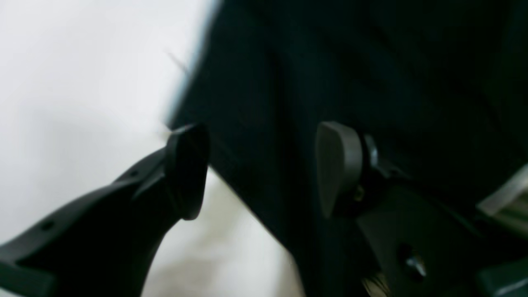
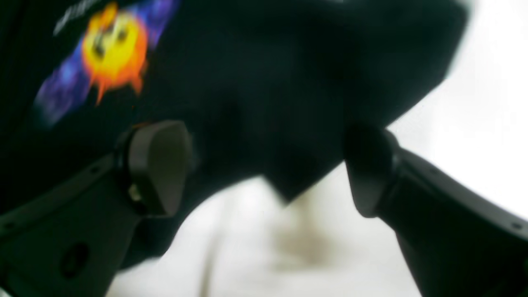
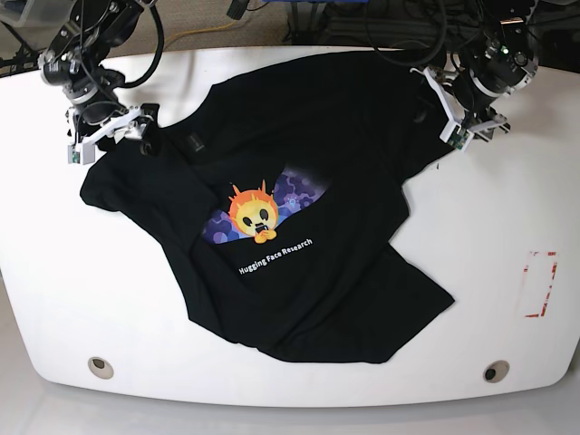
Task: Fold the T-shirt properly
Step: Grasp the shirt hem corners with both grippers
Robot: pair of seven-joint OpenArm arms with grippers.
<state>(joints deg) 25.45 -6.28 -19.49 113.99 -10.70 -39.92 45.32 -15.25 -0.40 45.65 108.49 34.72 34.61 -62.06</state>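
The black T-shirt (image 3: 308, 181) lies rumpled on the white table (image 3: 489, 236), with folds over its top half. Its orange-yellow face print (image 3: 254, 214) and white text face up near the middle. My left gripper (image 1: 264, 169) hangs open over the shirt's edge, with black cloth (image 1: 371, 62) blurred beneath both fingers. In the base view its arm (image 3: 471, 100) is at the shirt's upper right corner. My right gripper (image 2: 264, 169) also stands wide open above a cloth corner (image 2: 288, 123), with the face print (image 2: 113, 51) off to one side. Its arm (image 3: 95, 127) is by the upper left sleeve.
A red-outlined rectangle (image 3: 539, 283) is marked on the table at the right. Two round holes (image 3: 101, 366) (image 3: 495, 371) sit near the front edge. Cables and equipment (image 3: 381, 23) crowd the space behind the table's far edge.
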